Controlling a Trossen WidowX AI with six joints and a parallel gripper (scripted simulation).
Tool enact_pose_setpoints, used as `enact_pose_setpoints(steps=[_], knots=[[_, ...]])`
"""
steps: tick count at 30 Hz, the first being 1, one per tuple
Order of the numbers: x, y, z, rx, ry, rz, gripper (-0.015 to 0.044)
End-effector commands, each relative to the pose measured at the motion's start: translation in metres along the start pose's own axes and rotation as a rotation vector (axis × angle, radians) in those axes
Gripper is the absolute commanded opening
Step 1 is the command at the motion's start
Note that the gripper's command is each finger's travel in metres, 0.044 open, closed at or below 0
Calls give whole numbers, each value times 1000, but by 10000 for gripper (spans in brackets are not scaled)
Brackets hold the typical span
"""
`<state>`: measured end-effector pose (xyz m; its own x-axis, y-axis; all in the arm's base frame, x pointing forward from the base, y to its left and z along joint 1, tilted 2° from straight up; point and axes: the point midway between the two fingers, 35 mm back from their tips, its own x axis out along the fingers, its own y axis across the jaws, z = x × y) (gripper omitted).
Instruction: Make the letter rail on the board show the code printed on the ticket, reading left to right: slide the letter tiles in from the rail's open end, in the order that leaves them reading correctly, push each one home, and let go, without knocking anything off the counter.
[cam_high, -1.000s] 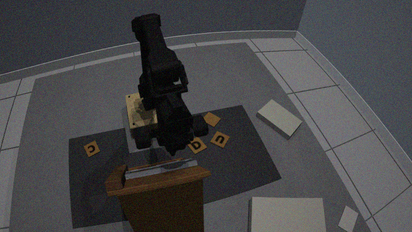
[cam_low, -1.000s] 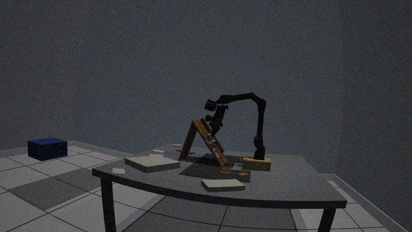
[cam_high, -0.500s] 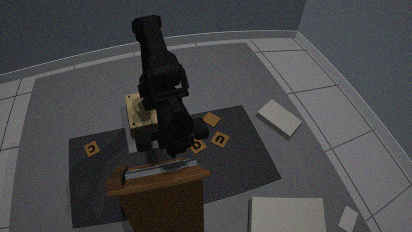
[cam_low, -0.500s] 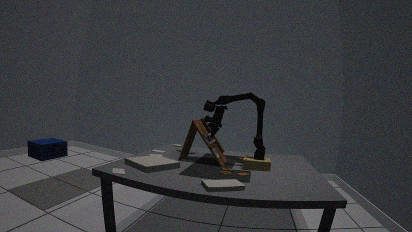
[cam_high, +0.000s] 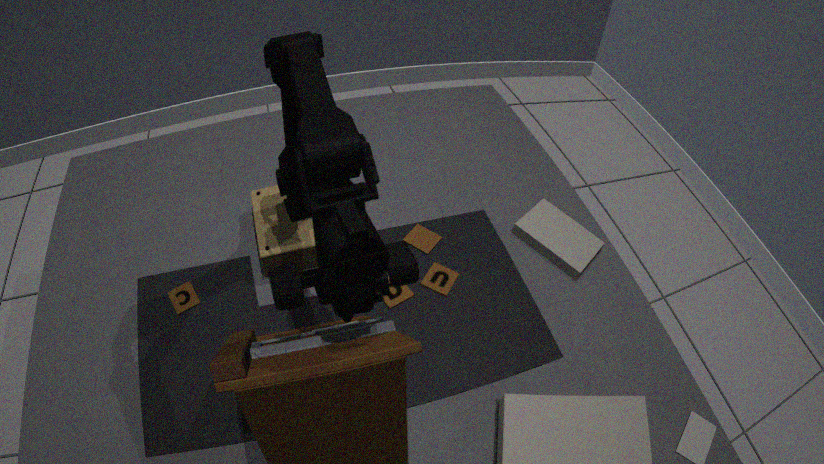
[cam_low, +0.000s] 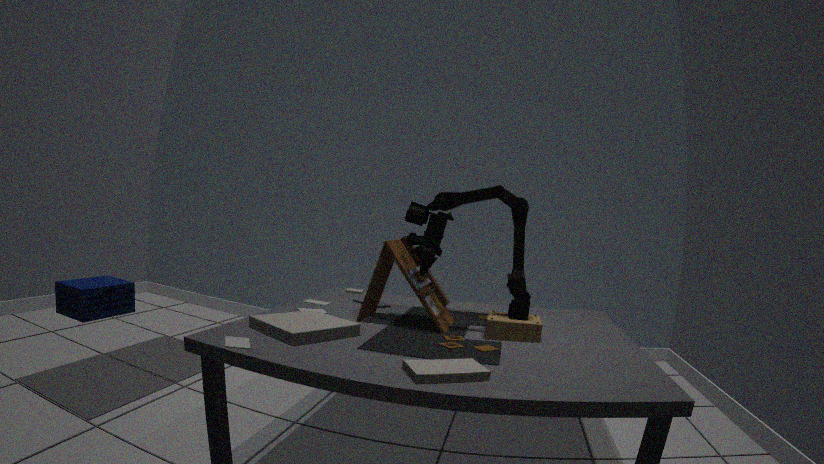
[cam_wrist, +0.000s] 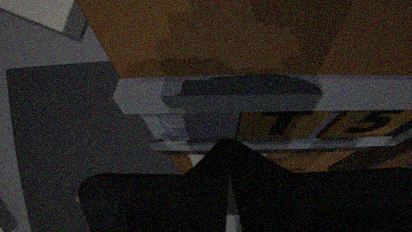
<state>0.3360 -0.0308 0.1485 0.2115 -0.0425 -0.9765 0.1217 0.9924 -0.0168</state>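
Gripper (cam_high: 347, 318) (cam_low: 424, 272) (cam_wrist: 227, 146) was clenched, nothing in it, tips close to the rail (cam_high: 273, 346) (cam_wrist: 365, 92); contact unclear. Wrist view: T tile (cam_wrist: 280, 125) sat in the rail, 5 tile (cam_wrist: 367, 124) to its right. Top view: C tile (cam_high: 183, 297) lay on the dark mat (cam_high: 490, 322) (cam_low: 386, 341) (cam_wrist: 50, 125), left; partly hidden tile (cam_high: 397, 293), U-shaped-letter tile (cam_high: 439, 278) and unmarked-face tile (cam_high: 422, 238) lay right.
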Motion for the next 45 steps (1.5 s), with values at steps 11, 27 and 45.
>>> enact_pose_setpoints(steps=[11, 27, 45], knots=[[5, -1, 5, 0, -1, -4, 0], [11, -1, 11, 0, -2, -4, 0], [10, -5, 9, 0, -2, -4, 0]])
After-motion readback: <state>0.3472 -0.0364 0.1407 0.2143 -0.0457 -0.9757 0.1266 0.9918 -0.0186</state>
